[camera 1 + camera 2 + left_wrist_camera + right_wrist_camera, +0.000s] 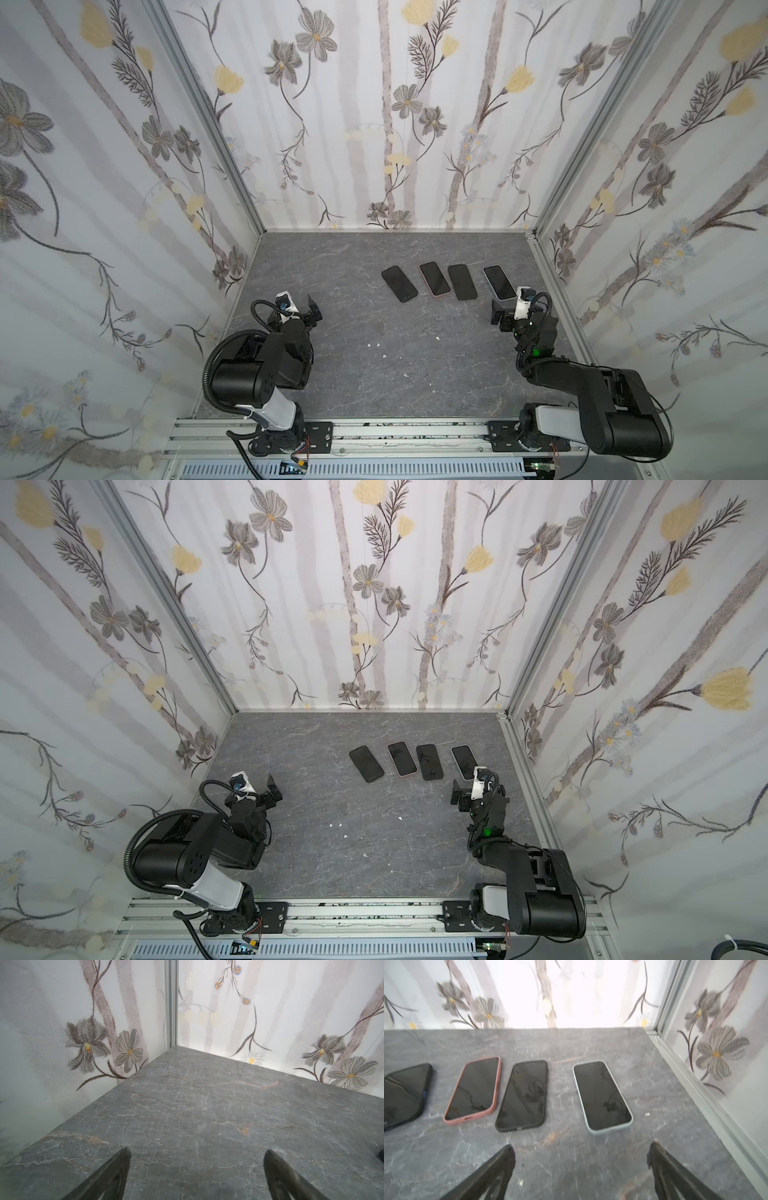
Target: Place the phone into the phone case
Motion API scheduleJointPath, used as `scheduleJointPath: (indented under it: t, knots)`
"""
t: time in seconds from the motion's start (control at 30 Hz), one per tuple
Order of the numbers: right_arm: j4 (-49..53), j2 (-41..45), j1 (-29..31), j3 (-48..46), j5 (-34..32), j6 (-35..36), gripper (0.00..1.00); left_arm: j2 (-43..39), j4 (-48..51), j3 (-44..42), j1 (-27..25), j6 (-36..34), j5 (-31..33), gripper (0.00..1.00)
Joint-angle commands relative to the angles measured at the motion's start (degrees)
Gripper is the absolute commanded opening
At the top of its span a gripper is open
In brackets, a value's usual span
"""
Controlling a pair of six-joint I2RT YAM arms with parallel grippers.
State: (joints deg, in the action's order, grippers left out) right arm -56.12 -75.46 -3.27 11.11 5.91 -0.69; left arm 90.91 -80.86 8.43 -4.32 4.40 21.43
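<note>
left gripper point(197, 1152) spread, empty, well apart from pale phone point(498, 282) | right gripper point(581, 1147) spread, empty, near it

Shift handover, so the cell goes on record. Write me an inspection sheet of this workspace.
Surface: grey marbled tabletop, flat.
Job's things: four phones lie screen-up in a row: dark-cased phone, pink-cased phone, black-cased phone, pale-cased phone. No empty case seen.
Clutter: a few small white specks near the middle.
End effectors: left end effector open, empty, over bare surface; right end effector open, empty, just short of the pale-cased phone.
Cables: black corrugated hose loops beside the left arm; none lies on the phones.
Surroundings: floral wall panels on three sides, aluminium rail at the front.
</note>
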Motion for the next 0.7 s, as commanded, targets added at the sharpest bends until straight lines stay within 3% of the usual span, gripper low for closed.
scheduleJointPath:
  t: [0.0,0.07,0.13,0.23,0.27,0.33,0.57,0.67]
  knots:
    - [-12.7,-3.2,-2.0,0.0,7.6,-2.6,1.00,0.0,0.1,3.6,0.2,0.1,-1.4,1.00]
    - [-26.3,-9.5,-2.3,-3.1,8.8,-3.6,1.00,0.3,0.5,3.9,0.2,0.0,-1.8,1.00]
    - [-30.9,-12.9,-2.2,-3.9,9.7,-3.4,1.00,0.0,2.3,4.5,0.3,0.1,-1.7,1.00]
    - [-20.8,-11.0,-1.7,-0.5,4.7,-3.5,1.00,0.1,1.6,4.3,0.1,-0.1,-1.3,1.00]
    - [-19.4,-11.1,0.4,0.3,-0.7,-2.7,1.00,0.2,1.1,4.2,0.1,-0.1,-1.3,1.00]
    - [-18.2,-11.3,2.1,0.9,-5.2,-2.2,1.00,0.2,1.4,4.3,0.1,-0.1,-1.4,1.00]
    - [-18.9,-11.2,2.1,0.5,-5.1,-2.2,1.00,0.1,2.2,4.6,0.7,0.3,-2.2,1.00]
    - [-19.0,-11.1,2.1,0.5,-5.1,-2.3,1.00,-0.3,1.7,4.1,0.1,0.7,0.3,1.00]
